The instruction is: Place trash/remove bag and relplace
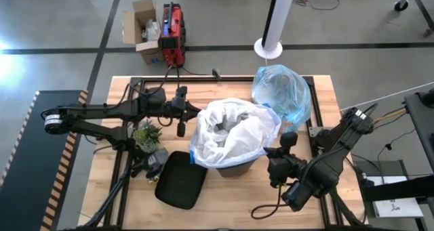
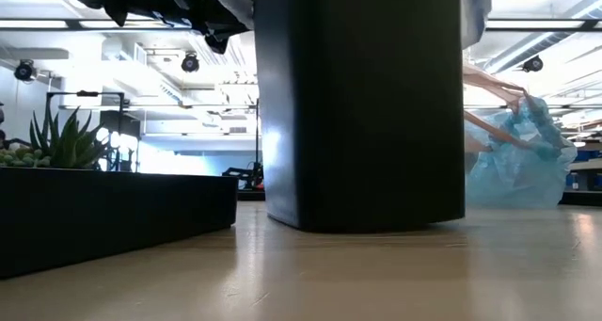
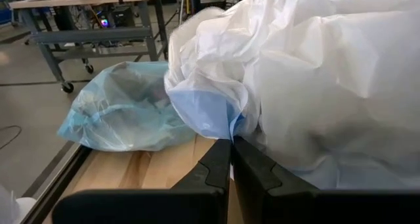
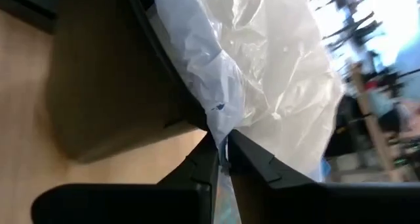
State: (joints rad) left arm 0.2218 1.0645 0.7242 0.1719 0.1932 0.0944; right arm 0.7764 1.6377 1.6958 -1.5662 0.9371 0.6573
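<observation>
A dark bin [image 1: 239, 167] stands mid-table with a white translucent bag [image 1: 234, 131] draped over its mouth. My left gripper [image 1: 196, 113] is shut at the white bag's left side. My right gripper [image 1: 283, 144] is shut on its near right edge, beside the bin's wall [image 4: 98, 86]. The light-blue bag [image 1: 281, 92] lies bunched on the table at the far right, clear of both grippers. The trash shows only as dim shapes through its plastic [image 3: 125, 109]. My left gripper comes level from the table's left, and its shut fingers [image 3: 216, 161] meet a low fold of the white bag [image 3: 226, 133]. A thin pale strip shows between them. One layer or several, I cannot tell. My right gripper pinches the white bag's hanging edge [image 4: 220, 129] between its two fingers, slanting down from the near right. The plastic runs down between the fingertips [image 4: 252, 155] just outside the bin's rim. The rest of the bag stays bunched over the bin.
A black lid [image 1: 180, 180] lies flat near the front edge, left of the bin. A small green plant [image 1: 148, 135] stands under my left arm. Beyond the far edge are a white post [image 1: 271, 28], a red device [image 1: 174, 31] and a cardboard box [image 1: 141, 28].
</observation>
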